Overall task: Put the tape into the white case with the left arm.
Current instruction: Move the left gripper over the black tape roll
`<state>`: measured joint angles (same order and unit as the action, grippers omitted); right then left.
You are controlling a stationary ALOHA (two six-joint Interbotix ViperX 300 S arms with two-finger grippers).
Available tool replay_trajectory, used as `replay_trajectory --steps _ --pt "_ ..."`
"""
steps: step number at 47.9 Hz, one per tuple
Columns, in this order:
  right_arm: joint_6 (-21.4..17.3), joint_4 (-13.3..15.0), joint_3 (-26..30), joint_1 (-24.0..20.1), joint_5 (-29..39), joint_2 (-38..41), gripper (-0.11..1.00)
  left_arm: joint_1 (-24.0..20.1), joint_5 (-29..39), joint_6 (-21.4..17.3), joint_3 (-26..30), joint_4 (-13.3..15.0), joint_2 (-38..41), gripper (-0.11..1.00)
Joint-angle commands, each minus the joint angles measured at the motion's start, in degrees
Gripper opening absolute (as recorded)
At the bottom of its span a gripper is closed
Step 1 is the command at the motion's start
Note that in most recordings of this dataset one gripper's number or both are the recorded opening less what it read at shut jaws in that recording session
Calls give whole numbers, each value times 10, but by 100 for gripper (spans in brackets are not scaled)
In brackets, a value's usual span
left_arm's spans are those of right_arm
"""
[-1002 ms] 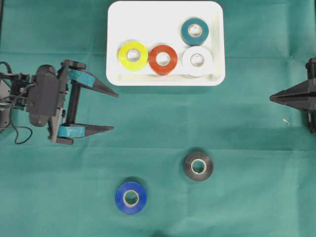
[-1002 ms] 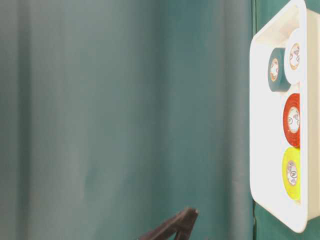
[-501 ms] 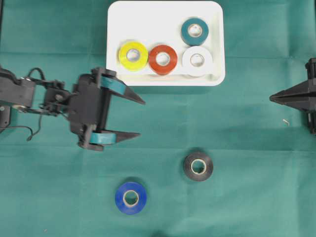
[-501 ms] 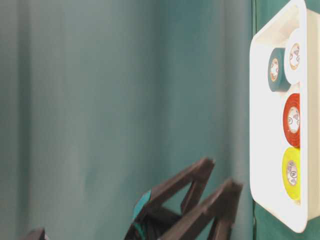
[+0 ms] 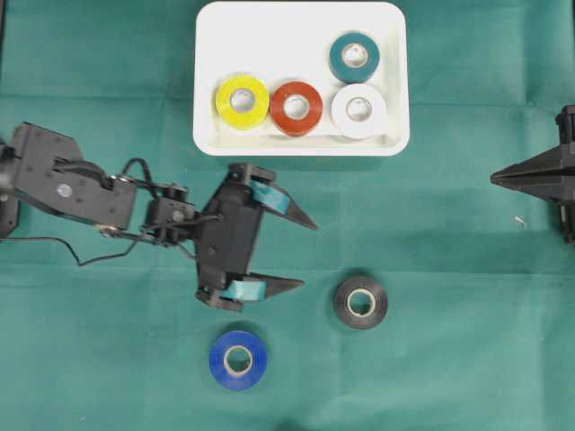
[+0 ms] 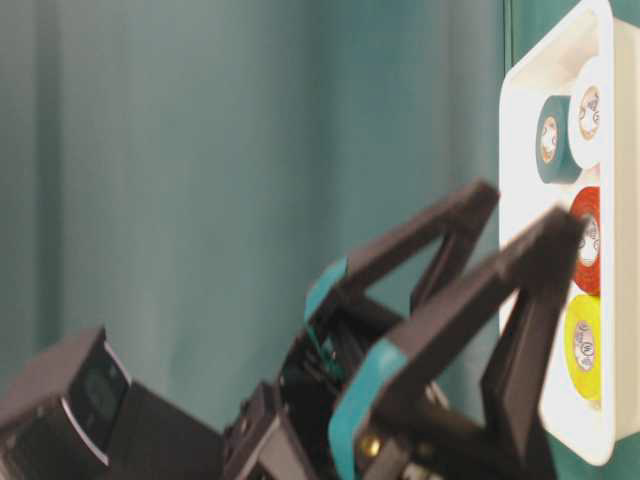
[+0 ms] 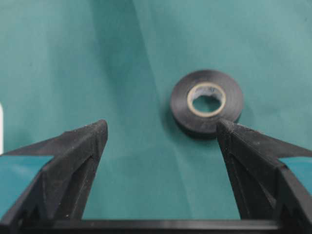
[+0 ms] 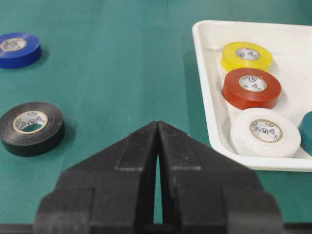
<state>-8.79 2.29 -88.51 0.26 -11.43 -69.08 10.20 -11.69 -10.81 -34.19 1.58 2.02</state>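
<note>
Left gripper [image 5: 301, 251] spread wide, empty, lined up on the black tape [image 5: 361, 302] lying flat just ahead, blue tape [image 5: 238, 359] nearby. White case [image 5: 302, 25] holds four rolls, room for more. Right gripper [image 5: 499, 179] parked aside, jaws pressed together.

The left arm [image 5: 72, 184] is black and blocky, trailing a thin black cable; its claw [image 5: 301, 251] has pointed fingers [image 5: 292, 214] with teal bands (the right claw [image 5: 496, 179] is plain black).
</note>
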Motion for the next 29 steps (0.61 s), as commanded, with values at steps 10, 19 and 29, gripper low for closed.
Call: replay_trajectory --steps 10,19,29 --pt "0 0 11 1 -3 4 -9 13 15 19 83 1 49 90" --pt "0 0 11 1 -3 4 -9 13 36 80 130 1 88 89" --pt "0 0 10 1 -3 4 -9 13 84 110 171 1 122 89"
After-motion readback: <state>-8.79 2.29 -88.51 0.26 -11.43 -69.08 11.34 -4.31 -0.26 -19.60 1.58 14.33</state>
